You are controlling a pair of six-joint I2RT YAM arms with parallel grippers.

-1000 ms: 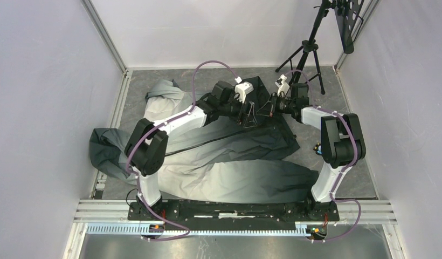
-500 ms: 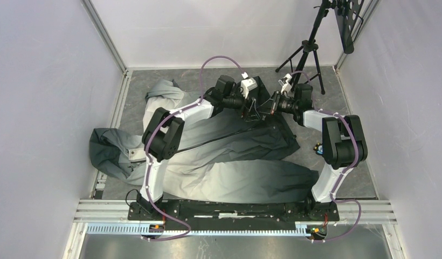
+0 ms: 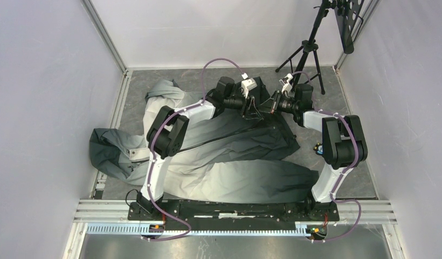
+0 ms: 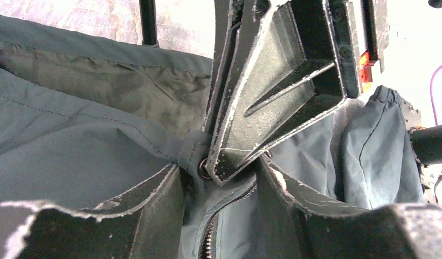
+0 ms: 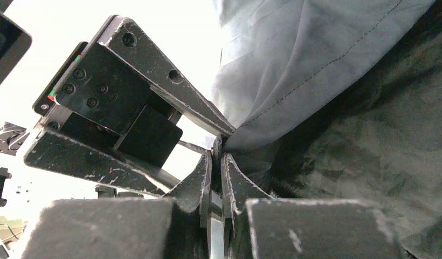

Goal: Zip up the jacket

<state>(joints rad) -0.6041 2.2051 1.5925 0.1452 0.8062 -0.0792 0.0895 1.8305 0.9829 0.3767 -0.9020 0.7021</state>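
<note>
The jacket (image 3: 235,162) lies spread across the table, light grey near me and dark charcoal at the far end. Both grippers meet at its far dark edge. My right gripper (image 3: 268,106) is shut on a fold of the jacket's edge (image 5: 343,108), its fingers (image 5: 232,181) almost touching. In the left wrist view its tip pinches fabric next to a snap button (image 4: 204,168). My left gripper (image 3: 253,108) faces it, jaws apart, straddling the bunched placket. The zipper (image 4: 211,237) runs between its fingers (image 4: 294,210).
A black tripod (image 3: 308,51) and a black stand (image 3: 348,21) are at the far right corner. White enclosure walls close in on both sides. One sleeve (image 3: 108,151) bunches at the table's left edge. The arms' base rail (image 3: 235,208) runs along the front.
My left arm has stretched out and its gripper has moved toward the far side, closer to the right gripper. The right gripper has shifted slightly farther too, still holding the edge.
</note>
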